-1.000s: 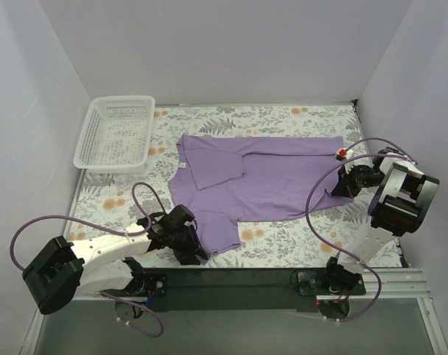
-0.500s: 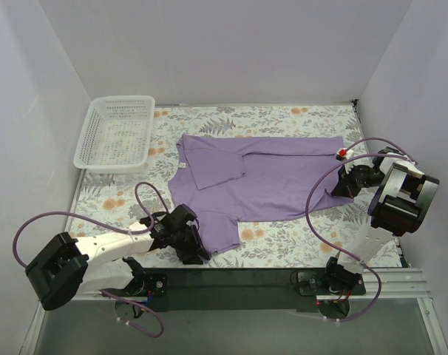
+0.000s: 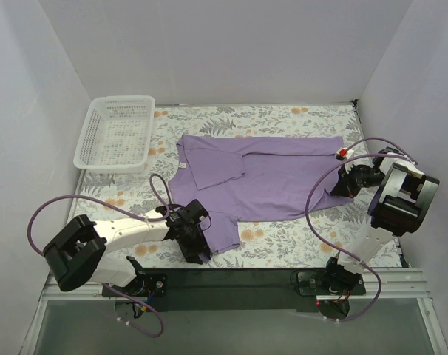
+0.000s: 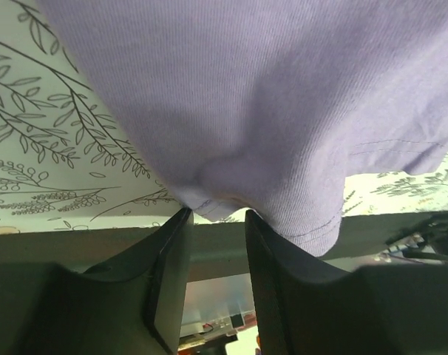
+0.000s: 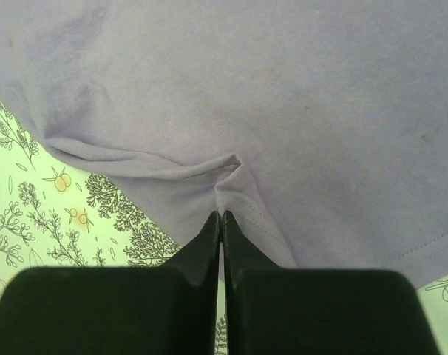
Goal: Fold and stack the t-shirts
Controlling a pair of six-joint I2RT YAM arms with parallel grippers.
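Observation:
The lavender t-shirt [image 3: 276, 177] lies spread across the floral cover, neck to the left, one sleeve folded over its chest. My left gripper [image 3: 197, 251] sits at the near-left sleeve's front hem. In the left wrist view its jaws [image 4: 218, 216] stand apart, and the t-shirt's [image 4: 246, 96] hem drapes over the fingertips [image 4: 178, 222] with an empty gap below. My right gripper [image 3: 335, 189] is at the shirt's right bottom corner. In the right wrist view it [image 5: 221, 215] is shut on a pinched fold of the t-shirt's [image 5: 298, 96] hem.
A white plastic basket [image 3: 117, 133] stands at the back left. Floral table cover [image 3: 298, 237] shows around the shirt. Purple cables [image 3: 61, 207] loop over both arms. The black front rail [image 3: 239, 285] runs along the near edge; grey walls enclose three sides.
My left arm has swung right, and its gripper has slid a little right along the near sleeve's hem. The right arm and the shirt's right corner have not moved.

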